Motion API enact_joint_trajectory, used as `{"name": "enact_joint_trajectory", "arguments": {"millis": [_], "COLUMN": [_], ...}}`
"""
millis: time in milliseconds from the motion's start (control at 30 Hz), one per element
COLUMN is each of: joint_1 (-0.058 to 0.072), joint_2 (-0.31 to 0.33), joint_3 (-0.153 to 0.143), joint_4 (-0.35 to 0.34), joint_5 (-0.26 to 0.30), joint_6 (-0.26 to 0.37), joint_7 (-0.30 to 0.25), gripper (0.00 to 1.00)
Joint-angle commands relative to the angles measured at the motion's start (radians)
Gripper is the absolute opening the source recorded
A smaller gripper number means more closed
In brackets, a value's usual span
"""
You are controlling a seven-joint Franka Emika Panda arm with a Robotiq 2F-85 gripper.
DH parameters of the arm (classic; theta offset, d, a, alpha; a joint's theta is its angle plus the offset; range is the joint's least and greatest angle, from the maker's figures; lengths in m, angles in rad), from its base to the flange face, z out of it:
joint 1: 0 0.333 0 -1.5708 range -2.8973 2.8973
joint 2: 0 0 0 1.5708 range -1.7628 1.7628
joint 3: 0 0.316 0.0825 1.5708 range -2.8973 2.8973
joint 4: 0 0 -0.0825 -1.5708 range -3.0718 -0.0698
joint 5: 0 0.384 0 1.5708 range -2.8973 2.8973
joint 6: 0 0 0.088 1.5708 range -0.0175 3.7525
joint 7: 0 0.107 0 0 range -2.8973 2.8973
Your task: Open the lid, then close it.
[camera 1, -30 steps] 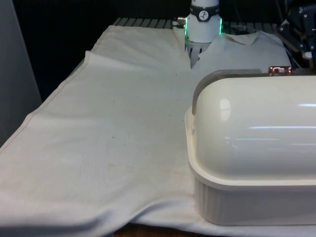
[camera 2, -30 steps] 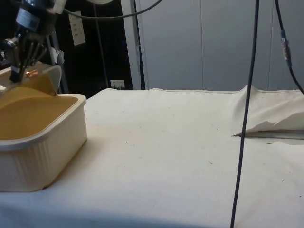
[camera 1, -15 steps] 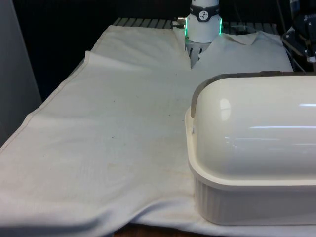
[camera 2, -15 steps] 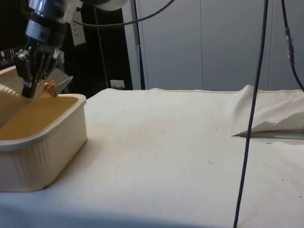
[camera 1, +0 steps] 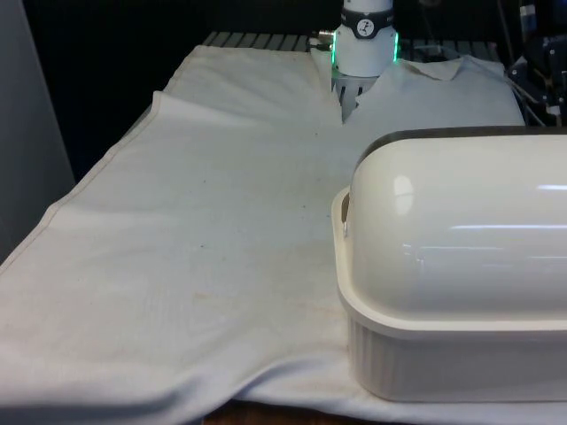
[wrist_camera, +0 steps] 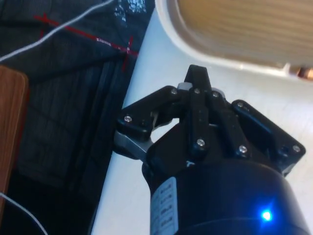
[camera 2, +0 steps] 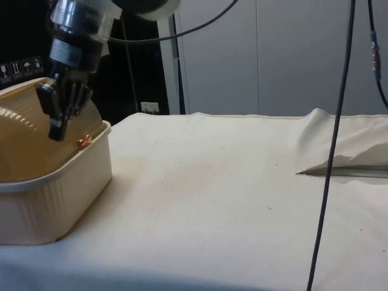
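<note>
As the lid sat nearly shut on the box at the counter's corner, the jaws, closed and empty, could snag its copper knob.

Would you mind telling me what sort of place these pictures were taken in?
Probably a robotics lab or test cell: a cream plastic bread box sits alone on a table under a white cloth, a black two-finger gripper works above it, and cables hang before grey cabinets.

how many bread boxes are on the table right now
1. The bread box stands near the table's near edge, at the front view's right; the side view shows the claw at its lid. None appears hidden.
</note>
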Motion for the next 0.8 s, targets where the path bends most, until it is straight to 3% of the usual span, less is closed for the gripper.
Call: {"name": "enact_joint_trajectory", "arguments": {"millis": [0,67,100,133,333,367,433,633,667,700,767], "joint_1": [-0.011,-0.011,-0.001,-0.011,-0.017,-0.008,-0.019,-0.023,-0.016,-0.024,-0.025], "joint_2": [-0.012,-0.024,-0.017,-0.029,-0.066,-0.063,-0.074,-0.098,-0.094,-0.100,-0.108], "joint_3": [0.018,0.017,0.000,0.017,0.013,-0.001,0.012,0.002,-0.009,0.001,-0.006], "joint_4": [-0.024,-0.046,-0.035,-0.055,-0.120,-0.115,-0.135,-0.180,-0.176,-0.186,-0.202], "joint_5": [0.028,0.033,0.008,0.036,0.040,0.017,0.040,0.035,0.017,0.035,0.033], "joint_6": [0.005,0.005,0.000,0.005,0.003,0.001,0.002,-0.002,0.001,-0.002,-0.003], "joint_7": [-0.016,-0.019,-0.002,-0.021,-0.034,-0.016,-0.037,-0.057,-0.042,-0.060,-0.070], "gripper": [0.00,0.00,0.00,0.00,0.00,0.00,0.00,0.00,0.00,0.00,0.00]}}
